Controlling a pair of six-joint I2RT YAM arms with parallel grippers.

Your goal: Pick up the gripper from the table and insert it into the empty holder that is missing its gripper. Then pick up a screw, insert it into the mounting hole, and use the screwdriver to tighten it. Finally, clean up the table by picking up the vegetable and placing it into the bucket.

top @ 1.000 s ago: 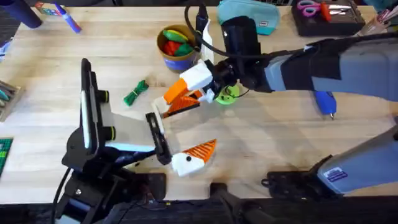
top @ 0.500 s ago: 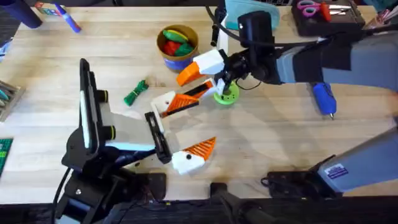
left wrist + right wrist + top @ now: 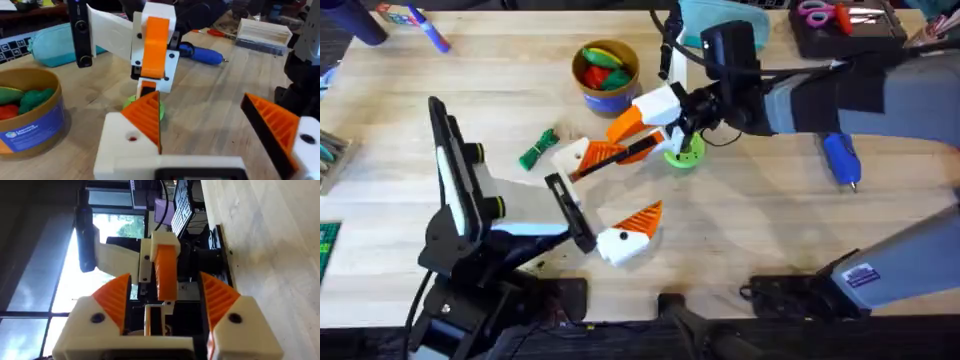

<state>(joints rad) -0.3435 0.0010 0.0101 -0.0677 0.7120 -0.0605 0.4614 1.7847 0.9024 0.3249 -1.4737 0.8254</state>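
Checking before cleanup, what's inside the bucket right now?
The bucket holds red, green and yellow toy pieces. Its bottom is covered by them. The vegetable lies on the table, outside it.

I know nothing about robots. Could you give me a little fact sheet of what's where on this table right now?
table: light wood planks
the gripper: orange and white finger, in the left arm's holder
right claw: at the gripper's orange end; whether it grips is unclear
screwdriver: blue, lying untouched at the right
vegetable: green, on the table, not yet in the bucket
bucket: at the back, holding red, yellow and green toys
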